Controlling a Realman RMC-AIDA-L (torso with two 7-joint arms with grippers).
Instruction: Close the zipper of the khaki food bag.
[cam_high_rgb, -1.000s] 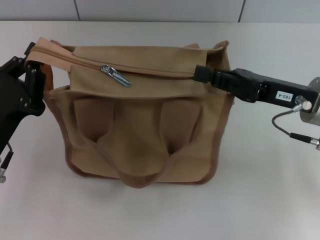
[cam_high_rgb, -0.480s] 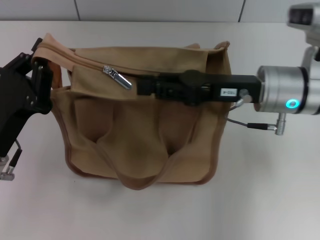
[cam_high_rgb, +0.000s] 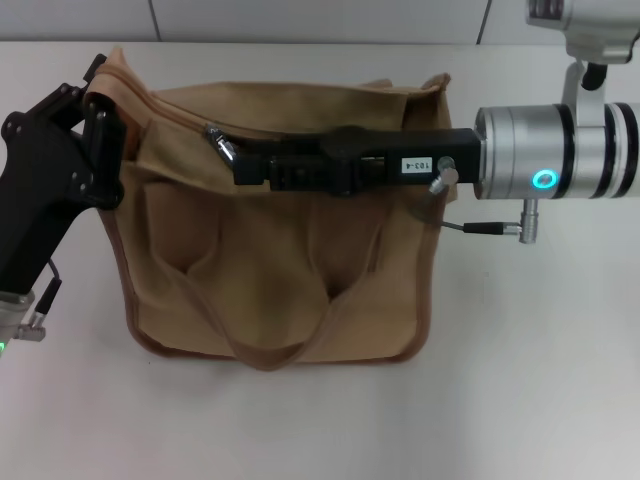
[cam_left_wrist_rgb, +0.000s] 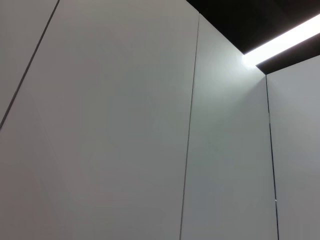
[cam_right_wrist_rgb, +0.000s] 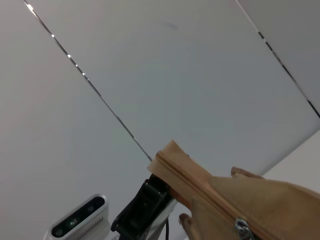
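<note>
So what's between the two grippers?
In the head view, the bag's top panel with the zipper stretches between them: left gripper holds the bag's end, right gripper is at the silver pull.

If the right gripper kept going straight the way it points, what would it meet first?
Probably the zipper pull: the right gripper points along the bag top toward the left gripper, and its tip is already at the pull, though depth is unclear.

White table (cam_high_rgb: 520, 380) (panelled wall (cam_high_rgb: 320, 20) behind)
</note>
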